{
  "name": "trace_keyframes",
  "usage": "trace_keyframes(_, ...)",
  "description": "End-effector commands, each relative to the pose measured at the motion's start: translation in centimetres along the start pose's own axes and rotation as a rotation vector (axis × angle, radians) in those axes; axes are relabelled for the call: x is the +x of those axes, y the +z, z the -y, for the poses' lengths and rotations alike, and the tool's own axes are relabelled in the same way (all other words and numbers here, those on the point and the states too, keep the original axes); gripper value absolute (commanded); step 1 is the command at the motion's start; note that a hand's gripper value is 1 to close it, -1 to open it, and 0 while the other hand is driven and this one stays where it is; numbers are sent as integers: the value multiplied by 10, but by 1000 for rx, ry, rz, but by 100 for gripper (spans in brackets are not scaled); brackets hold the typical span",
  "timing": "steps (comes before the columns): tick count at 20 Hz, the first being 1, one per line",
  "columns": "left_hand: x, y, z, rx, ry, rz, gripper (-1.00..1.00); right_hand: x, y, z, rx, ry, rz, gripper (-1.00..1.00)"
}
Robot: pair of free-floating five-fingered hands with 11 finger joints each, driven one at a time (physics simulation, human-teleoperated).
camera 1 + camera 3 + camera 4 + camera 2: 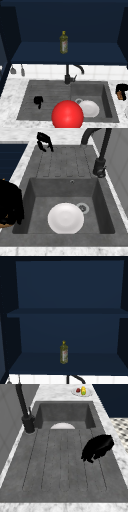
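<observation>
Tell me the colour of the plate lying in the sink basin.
White; the plate shows best in the right side view.

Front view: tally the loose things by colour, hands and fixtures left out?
White: 1, round white plate in the basin.
Red: 1, large red ball close to the camera.
Yellow-green: 1, glass bottle on the cabinet shelf.
Brown: 1, small block in the right hand.
Total: 4.
</observation>
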Motion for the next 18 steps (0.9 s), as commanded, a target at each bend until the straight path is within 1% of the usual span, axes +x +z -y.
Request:
trace_keyframes(1, 0, 0, 0, 0, 0, 0, 0, -15, -31, -16, 21, 8, -4, 100)
trace_keyframes(8, 0, 0, 0, 0, 0, 0, 0, -46, -80, -55, 9, 21, -12, 100)
trace_keyframes(13, 0, 0, 0, 0, 0, 0, 0, -67, -110, -78, 10, 43, -14, 100)
trace_keyframes(18, 0, 0, 0, 0, 0, 0, 0, -82, -141, -94, 15, 59, -28, 100)
